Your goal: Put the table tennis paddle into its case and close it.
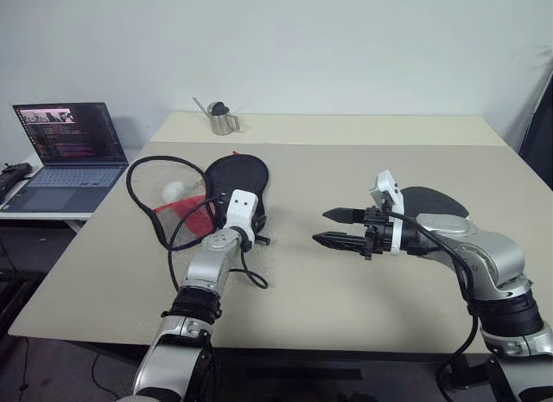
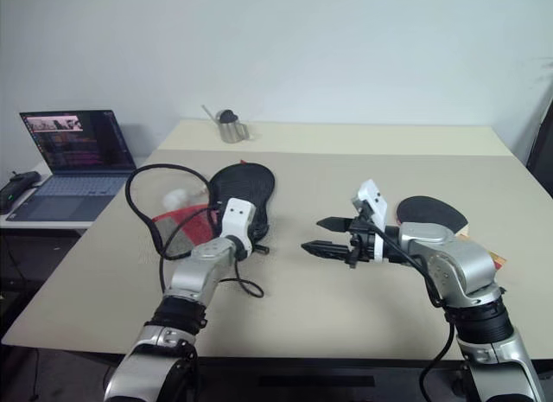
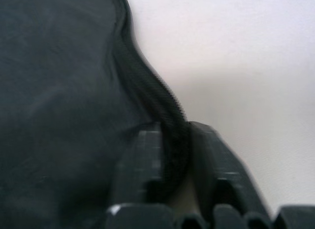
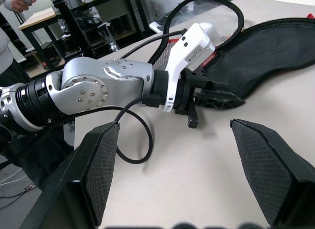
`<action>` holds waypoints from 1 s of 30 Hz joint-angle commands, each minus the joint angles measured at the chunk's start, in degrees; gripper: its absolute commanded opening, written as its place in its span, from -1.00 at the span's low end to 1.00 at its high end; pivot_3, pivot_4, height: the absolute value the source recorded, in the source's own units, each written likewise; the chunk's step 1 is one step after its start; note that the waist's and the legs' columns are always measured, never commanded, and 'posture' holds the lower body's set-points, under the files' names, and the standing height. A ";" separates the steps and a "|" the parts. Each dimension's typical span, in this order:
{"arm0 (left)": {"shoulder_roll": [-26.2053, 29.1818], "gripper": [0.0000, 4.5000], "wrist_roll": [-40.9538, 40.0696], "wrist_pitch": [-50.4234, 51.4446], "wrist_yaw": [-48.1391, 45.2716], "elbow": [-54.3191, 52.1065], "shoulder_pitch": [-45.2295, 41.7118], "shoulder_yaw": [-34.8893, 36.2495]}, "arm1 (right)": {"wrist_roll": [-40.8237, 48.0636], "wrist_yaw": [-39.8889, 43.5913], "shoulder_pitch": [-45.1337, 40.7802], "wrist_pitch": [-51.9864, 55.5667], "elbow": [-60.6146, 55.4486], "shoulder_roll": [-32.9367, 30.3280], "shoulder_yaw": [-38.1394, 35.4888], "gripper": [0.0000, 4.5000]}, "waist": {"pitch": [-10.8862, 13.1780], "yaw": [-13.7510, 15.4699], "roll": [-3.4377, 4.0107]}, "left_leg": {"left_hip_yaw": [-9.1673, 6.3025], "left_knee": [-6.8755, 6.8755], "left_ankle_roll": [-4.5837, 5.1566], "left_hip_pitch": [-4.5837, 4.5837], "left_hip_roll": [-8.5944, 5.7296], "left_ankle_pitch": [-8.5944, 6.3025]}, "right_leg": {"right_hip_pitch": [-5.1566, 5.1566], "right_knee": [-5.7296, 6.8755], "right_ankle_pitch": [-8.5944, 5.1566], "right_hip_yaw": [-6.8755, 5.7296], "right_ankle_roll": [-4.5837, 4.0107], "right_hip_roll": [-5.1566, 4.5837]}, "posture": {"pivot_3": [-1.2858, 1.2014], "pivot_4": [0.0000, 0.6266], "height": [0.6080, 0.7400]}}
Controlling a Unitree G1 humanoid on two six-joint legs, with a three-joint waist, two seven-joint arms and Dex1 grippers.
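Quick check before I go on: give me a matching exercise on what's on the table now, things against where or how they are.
Things:
1. left pincer
2. right pincer
3. table tennis paddle
4. metal cup

States:
a. far side of the table
b. open, holding nothing
c. shut on the rim of the case
d. lying behind the right arm

Pairs: 1-c, 2-b, 3-d, 4-a
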 commanded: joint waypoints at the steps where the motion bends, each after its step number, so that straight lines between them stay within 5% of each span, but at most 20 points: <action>1: 0.11 -0.98 0.23 0.75 -0.55 -1.30 1.26 0.04 | 0.55 -0.14 -1.22 -0.64 -1.46 -0.17 -1.08 0.74 | 0.00 -0.01 0.00 | 0.01 0.00 0.00 0.00 0.00 0.00 | 0.00 0.00 0.00 0.01 0.00 0.00 | 0.03 -0.52 1.00; 15: 4.93 -0.98 0.58 -3.30 -31.22 -15.41 4.61 -19.16 | 0.97 -0.97 0.83 -0.16 -1.70 -5.69 -5.96 0.74 | 0.01 0.63 0.01 | -0.06 0.03 0.02 -0.05 -0.06 0.00 | 0.03 -0.05 0.00 -0.08 0.00 -0.06 | 0.03 -0.52 1.00; 30: -8.73 -0.98 3.78 -6.88 -25.10 -4.70 -1.31 -19.26 | 2.19 -5.59 5.07 1.50 -5.69 -7.64 -10.82 0.74 | 0.01 0.33 0.01 | 0.03 0.06 0.05 -0.05 -0.05 0.00 | 0.06 -0.04 0.02 -0.06 0.05 -0.06 | 0.03 -0.52 1.00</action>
